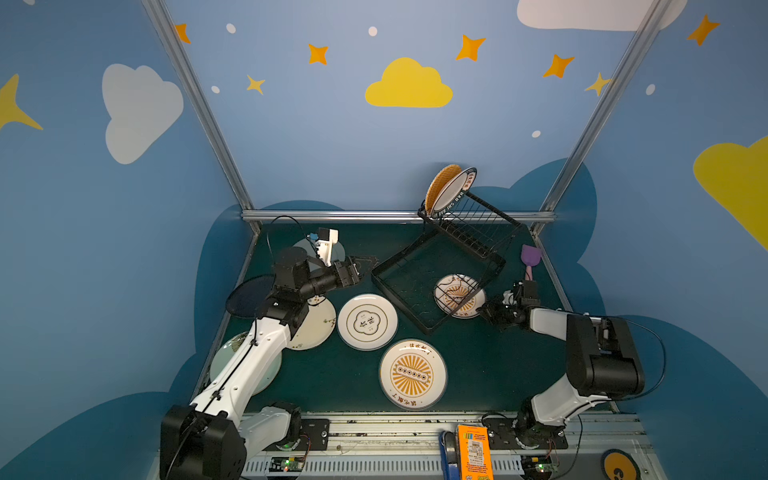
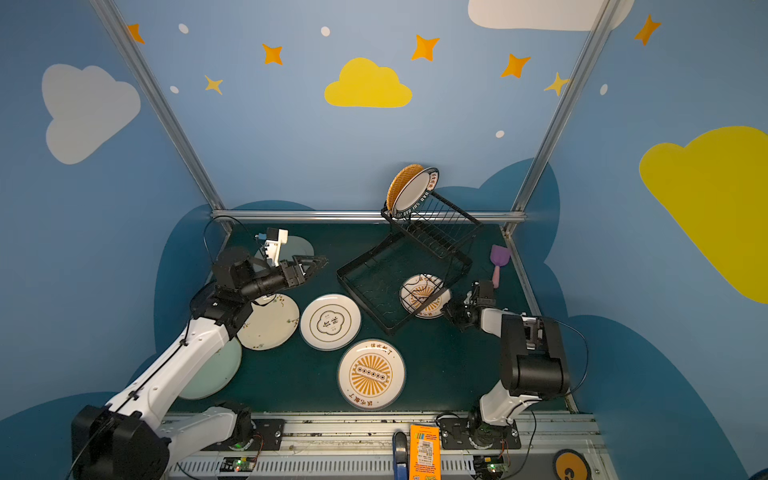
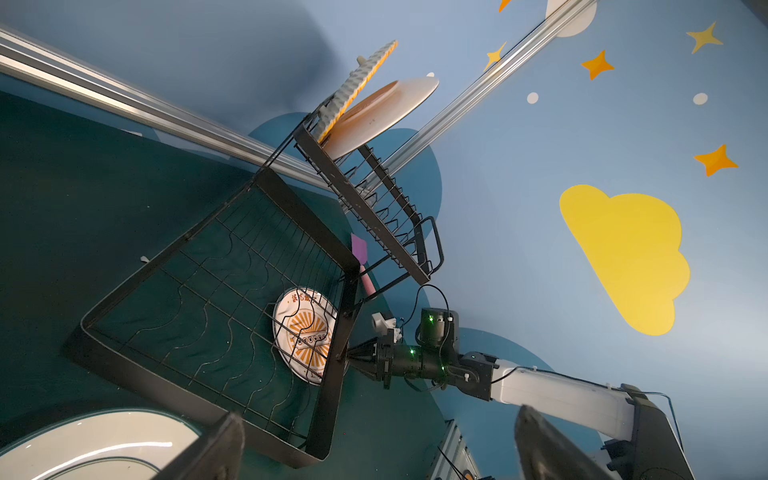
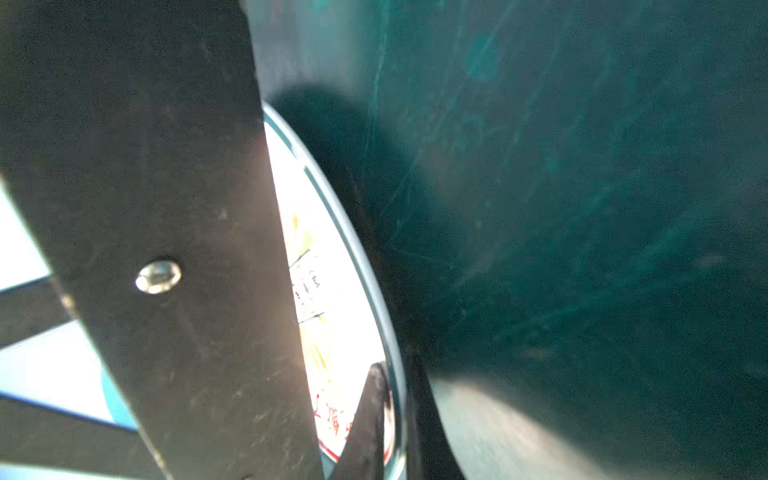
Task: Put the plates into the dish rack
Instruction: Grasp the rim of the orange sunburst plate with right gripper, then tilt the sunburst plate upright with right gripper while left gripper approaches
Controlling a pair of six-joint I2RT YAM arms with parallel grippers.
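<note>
Black fingers (image 4: 368, 411) of the right gripper (image 1: 484, 309) are pinched shut on the rim of the sunburst plate (image 1: 467, 308) at three o'clock, beneath the dish rack (image 3: 311, 218) tray; left gripper (image 1: 371, 262), ten o'clock, gapes empty. I'd slide it out low before tilting.

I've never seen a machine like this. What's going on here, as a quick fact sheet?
Rack: black dish rack
Already loaded: orange plate and lettered plate, standing in the raised slots
Right gripper: closed on the rim of the small sunburst plate, which lies partly under the rack's tray
Left gripper: open, empty, hovering beside the rack
Lying flat, unloaded: large sunburst plate, flower-outline plate, cream plate, others partly hidden by the left arm
Extra: purple spatula
</note>
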